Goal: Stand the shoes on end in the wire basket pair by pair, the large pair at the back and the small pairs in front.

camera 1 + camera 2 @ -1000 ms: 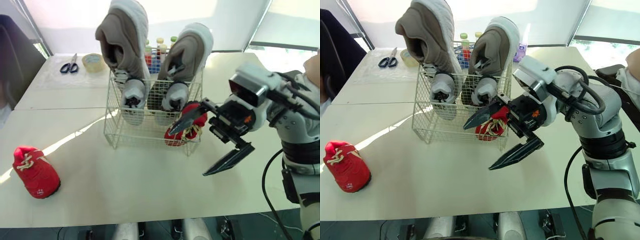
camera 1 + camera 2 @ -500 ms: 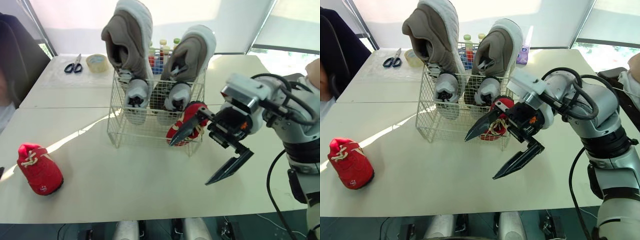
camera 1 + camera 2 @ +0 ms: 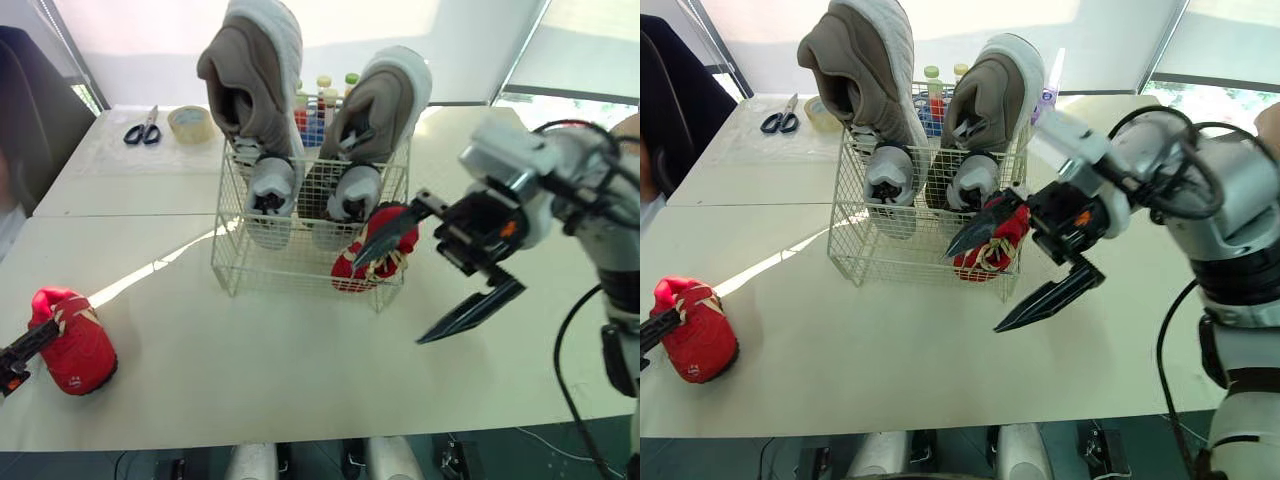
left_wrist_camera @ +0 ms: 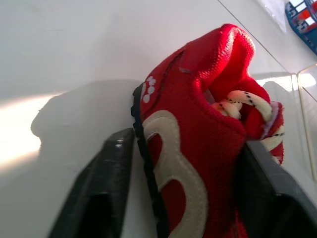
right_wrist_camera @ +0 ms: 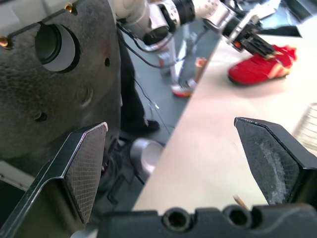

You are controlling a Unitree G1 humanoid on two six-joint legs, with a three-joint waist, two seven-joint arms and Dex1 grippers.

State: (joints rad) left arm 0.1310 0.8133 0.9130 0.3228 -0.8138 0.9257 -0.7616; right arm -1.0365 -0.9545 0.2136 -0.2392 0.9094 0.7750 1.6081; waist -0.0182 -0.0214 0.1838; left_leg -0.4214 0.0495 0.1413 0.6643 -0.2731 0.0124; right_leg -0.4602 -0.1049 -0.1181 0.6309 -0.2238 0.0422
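Left eye view takes in a pale table [image 3: 300, 370] with the wire basket [image 3: 240, 265] standing near its middle. A large taupe pair [image 3: 250, 80] stands on end along the back of the basket, heels up and well above the rim. A small grey pair [image 3: 270, 190] stands on end directly in front of it. One red shoe [image 3: 372, 255] stands at the basket's front right corner, its top rising above the wire. The right gripper [image 3: 386, 302] hangs just in front of that corner with its jaws flung wide and holding nothing. Its upper finger crosses in front of the red shoe, and its lower finger slants down over bare table. A second red shoe [image 3: 72, 345] rests on the table far to the left, well apart from the basket. The left gripper [image 3: 18, 360] is at this shoe. In the left wrist view its jaws stand apart with that shoe [image 4: 198, 148] between them. One finger is just beside the black sole and the other is against the laced upper. Behind the basket stand some bottles [image 3: 322, 98]. A roll of tape [image 3: 190, 122] and a pair of scissors [image 3: 140, 128] lie at the far left of the table.
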